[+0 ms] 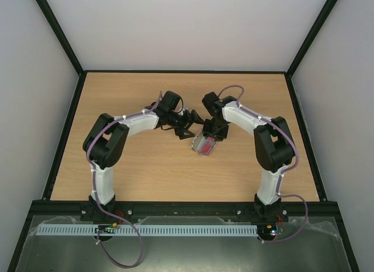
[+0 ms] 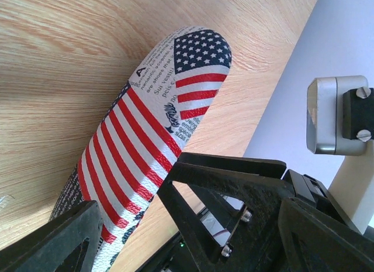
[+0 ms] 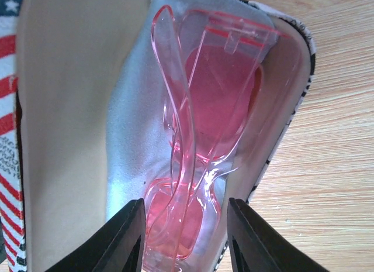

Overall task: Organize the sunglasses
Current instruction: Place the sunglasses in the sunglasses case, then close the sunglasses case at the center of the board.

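The sunglasses (image 3: pixel 216 96), with a clear red frame and red lenses, lie folded inside the open flag-patterned case (image 3: pixel 292 79) on a light-blue cloth (image 3: pixel 131 108). In the top view they show as a red patch (image 1: pixel 205 145) in the case at the table's middle. My right gripper (image 3: pixel 184 225) is open just above them, its fingers on either side of the near lens without touching it. My left gripper (image 2: pixel 128 196) has its fingers on either side of the case's raised lid (image 2: pixel 152 126) but is open and does not grip it. Both grippers, left (image 1: pixel 190 130) and right (image 1: pixel 213 134), meet over the case.
The wooden table (image 1: pixel 140 167) is bounded by a black frame rail and grey walls. The right arm's wrist and camera housing (image 2: pixel 333 114) sit close to the left gripper, so the two arms crowd each other at the centre.
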Tool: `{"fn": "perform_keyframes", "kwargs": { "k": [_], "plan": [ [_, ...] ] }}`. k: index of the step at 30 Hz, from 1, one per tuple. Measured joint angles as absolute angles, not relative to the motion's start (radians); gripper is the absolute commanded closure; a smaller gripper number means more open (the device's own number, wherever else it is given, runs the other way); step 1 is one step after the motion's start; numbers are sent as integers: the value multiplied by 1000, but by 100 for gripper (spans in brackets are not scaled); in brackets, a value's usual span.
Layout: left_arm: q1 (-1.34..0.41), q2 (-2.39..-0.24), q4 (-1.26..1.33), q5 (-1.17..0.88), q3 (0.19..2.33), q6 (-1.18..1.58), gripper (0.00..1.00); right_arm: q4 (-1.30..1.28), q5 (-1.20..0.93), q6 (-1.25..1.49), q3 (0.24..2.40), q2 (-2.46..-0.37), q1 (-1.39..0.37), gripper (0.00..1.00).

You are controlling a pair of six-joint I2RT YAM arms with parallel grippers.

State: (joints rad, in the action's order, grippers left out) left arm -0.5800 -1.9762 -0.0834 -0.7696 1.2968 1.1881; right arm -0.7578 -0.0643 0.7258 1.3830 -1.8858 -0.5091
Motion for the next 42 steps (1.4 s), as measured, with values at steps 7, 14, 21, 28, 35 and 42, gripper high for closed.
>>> {"fn": "perform_keyframes", "kwargs": {
  "k": [7, 14, 21, 28, 35, 42],
  "plan": [
    [-579, -1976, -80, -769, 1297, 1195, 15, -764, -57, 734, 1383, -1885, -509, 52],
    [-580, -1976, -72, -771, 1302, 1197, 15, -778, -68, 746, 1400, -1834, -484, 50],
    [-599, -1976, -74, -788, 1317, 1193, 20, -721, -111, 756, 1354, -1642, -324, 76],
    [-601, -1976, -86, -792, 1336, 1186, 29, -691, -108, 766, 1166, -1610, -221, 89],
    [-601, -1977, -98, -793, 1364, 1175, 33, -635, -131, 768, 1114, -1695, -210, 93],
    [-594, -1984, -127, -793, 1381, 1162, 31, -573, -168, 769, 1119, -1775, -210, 92]
  ]
}}
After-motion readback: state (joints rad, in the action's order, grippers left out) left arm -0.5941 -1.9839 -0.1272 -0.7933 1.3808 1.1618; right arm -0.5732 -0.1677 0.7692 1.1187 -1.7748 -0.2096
